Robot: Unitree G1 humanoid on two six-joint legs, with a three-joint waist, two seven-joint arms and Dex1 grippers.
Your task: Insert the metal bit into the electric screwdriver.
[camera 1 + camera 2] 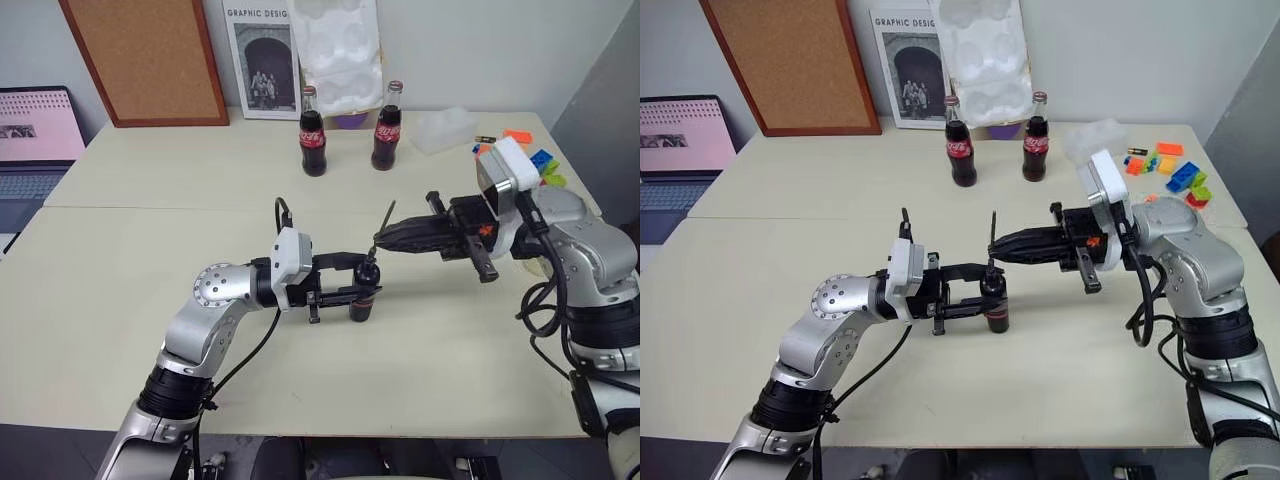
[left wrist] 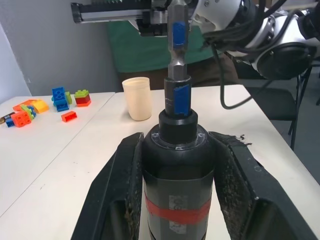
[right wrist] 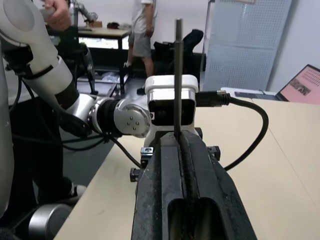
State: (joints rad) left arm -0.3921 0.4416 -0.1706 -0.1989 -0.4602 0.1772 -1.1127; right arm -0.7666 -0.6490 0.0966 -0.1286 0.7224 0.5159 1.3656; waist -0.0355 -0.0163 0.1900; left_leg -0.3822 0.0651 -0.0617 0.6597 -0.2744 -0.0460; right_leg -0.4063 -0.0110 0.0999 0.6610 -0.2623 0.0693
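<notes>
Now, from the left: the left gripper is clamping the screwdriver upright just above the table, fingers closed tight on its black body near the red band. Directly over its blue-marked tip, the bit is standing near vertical, thin and silver-grey, pinched partway up by the right gripper, whose fingers are shut together. I judge the bit aligned with the socket and its lower end already in it; letting go is what's left.

Over the desk, the left end effector clamps the upright electric screwdriver, while the right end effector pinches the thin metal bit just above it.
</notes>
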